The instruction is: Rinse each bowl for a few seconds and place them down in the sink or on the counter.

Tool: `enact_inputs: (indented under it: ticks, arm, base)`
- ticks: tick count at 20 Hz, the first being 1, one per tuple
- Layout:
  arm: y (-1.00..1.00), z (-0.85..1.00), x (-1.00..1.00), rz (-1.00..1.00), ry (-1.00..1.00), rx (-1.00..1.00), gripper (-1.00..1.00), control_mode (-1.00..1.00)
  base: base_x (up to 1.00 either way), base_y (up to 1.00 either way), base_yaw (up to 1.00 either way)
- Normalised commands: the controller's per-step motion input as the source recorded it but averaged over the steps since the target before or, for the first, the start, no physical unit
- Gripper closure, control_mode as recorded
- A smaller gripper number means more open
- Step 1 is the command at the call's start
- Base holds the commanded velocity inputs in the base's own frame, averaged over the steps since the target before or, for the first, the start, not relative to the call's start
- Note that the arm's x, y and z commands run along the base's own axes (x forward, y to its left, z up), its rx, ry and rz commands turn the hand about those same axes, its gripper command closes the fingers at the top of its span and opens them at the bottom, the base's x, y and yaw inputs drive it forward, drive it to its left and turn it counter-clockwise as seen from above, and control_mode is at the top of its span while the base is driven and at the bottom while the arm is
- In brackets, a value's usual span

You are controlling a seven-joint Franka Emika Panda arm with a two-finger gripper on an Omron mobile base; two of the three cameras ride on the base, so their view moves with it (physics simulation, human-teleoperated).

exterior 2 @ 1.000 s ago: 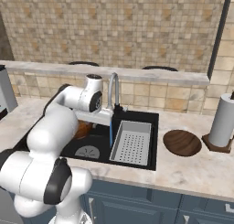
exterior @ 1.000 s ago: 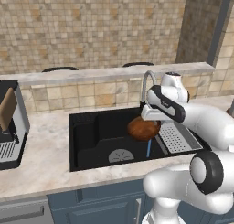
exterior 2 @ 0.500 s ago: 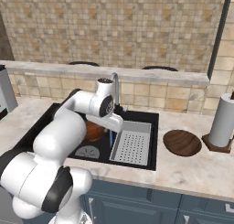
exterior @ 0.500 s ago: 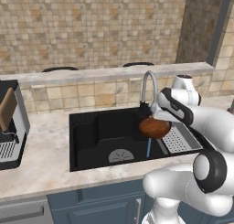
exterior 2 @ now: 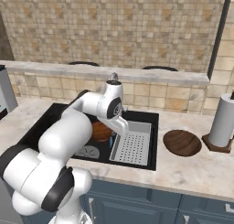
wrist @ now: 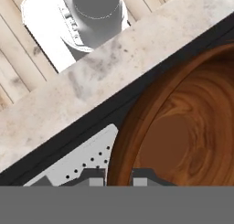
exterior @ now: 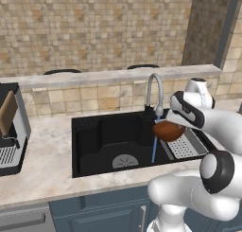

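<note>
1. Gripping a reddish-brown bowl (exterior: 167,130) by its rim, the gripper (wrist: 118,176) has its jaws clamped on it
2. Bowl hangs above the black sink (exterior: 101,136), beside the faucet (exterior: 154,91), a thin stream (exterior: 154,149) falling past it
3. Perforated grey tray (exterior 2: 133,144) lies in the sink's right side

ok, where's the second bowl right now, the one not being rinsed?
In the right base view the second bowl sits on the counter right of the sink, between the grey perforated tray and the paper towel roll.

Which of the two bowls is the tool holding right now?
The bowl over the sink by the faucet, gripped at its rim by the tool. The other bowl sits on the counter.
</note>
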Motion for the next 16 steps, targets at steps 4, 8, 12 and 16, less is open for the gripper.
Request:
enact_inputs:
  ticks: [4,8,12,16]
  arm:
    - [-0.27,-0.02,0.01,-0.17,0.00,0.00,1.00,-1.00]
    - [-0.16,-0.07,0.00,-0.12,0.00,0.00,1.00,-1.00]
    - [0.00,-0.11,0.01,-0.04,0.00,0.00,1.00,-1.00]
    - [0.03,-0.05,0.11,0.00,-0.04,0.00,1.00,-1.00]
  base:
    - [0.00,0.00,0.00]
    - [0.00,0.00,0.00]
    - [0.00,0.00,0.00]
    - [0.00,0.00,0.00]
